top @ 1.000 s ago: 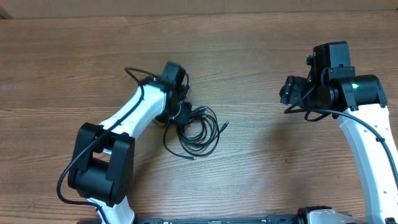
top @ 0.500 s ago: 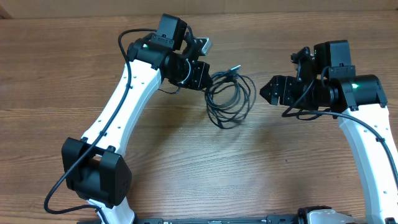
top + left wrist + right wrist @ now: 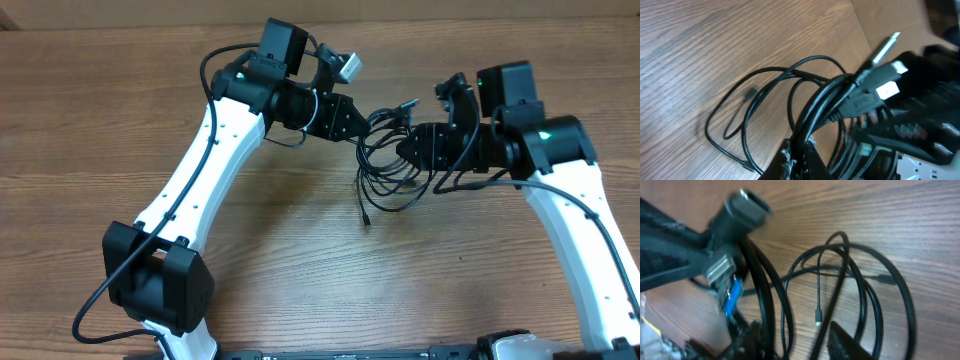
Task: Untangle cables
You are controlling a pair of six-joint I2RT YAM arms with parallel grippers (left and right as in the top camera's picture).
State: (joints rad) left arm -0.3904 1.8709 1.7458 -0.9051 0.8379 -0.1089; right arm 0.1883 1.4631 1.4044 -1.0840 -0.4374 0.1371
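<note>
Cables (image 3: pixel 385 170) bunched, lifted above counter (image 3: pixel 120 90) centre, toward far edge. Left fingers (image 3: pixel 817 165) clamped on bundle. Right fingers (image 3: pixel 845 342) apart, strands between. Judgement: right should grip the bundle, then left let go; plug ends (image 3: pixel 885 45) may snag.

Swung the cables (image 3: pixel 385 175) up and rightward in the left pincer (image 3: pixel 352 125), away from the middle of the surface (image 3: pixel 100 100). Brought the right pincer (image 3: pixel 408 150) leftward onto the bundle, jaws narrower, strands now between them.
</note>
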